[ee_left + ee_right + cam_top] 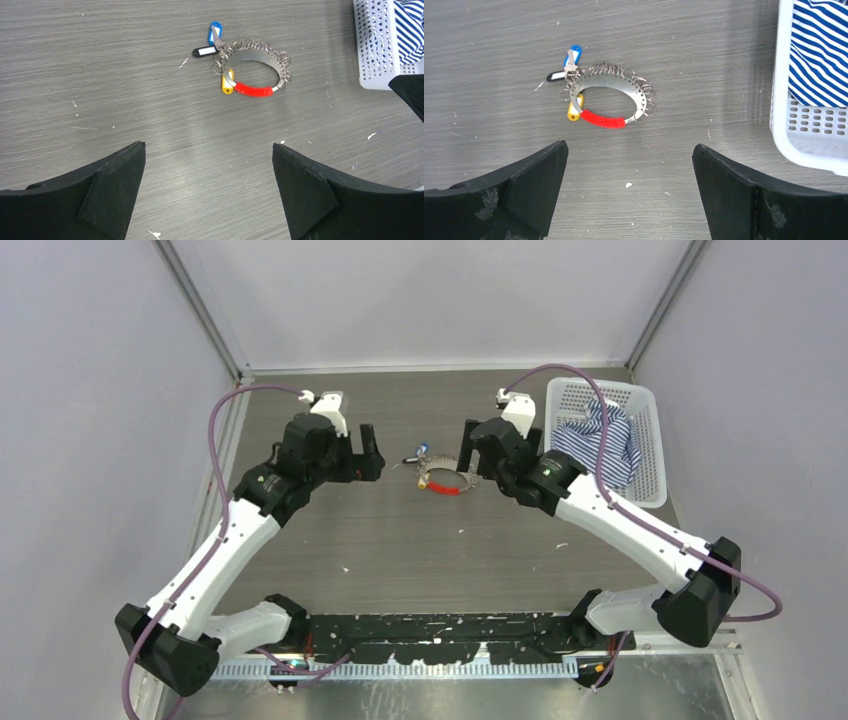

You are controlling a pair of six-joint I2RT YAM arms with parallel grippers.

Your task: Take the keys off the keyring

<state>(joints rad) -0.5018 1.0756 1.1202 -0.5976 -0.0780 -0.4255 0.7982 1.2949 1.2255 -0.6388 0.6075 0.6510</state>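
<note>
Pinning comes first, in my judgement: one gripper should clamp the keyring (445, 487) by its red section while the other works a single key loose, since the light loop would probably slide. The left gripper (374, 458) and right gripper (470, 455) both stand spread wide, holding nothing. The keyring lies flat on the table (400, 560) between them, nearer the right one and touching neither. The keys (204, 51) cluster at its far-left edge.
</note>
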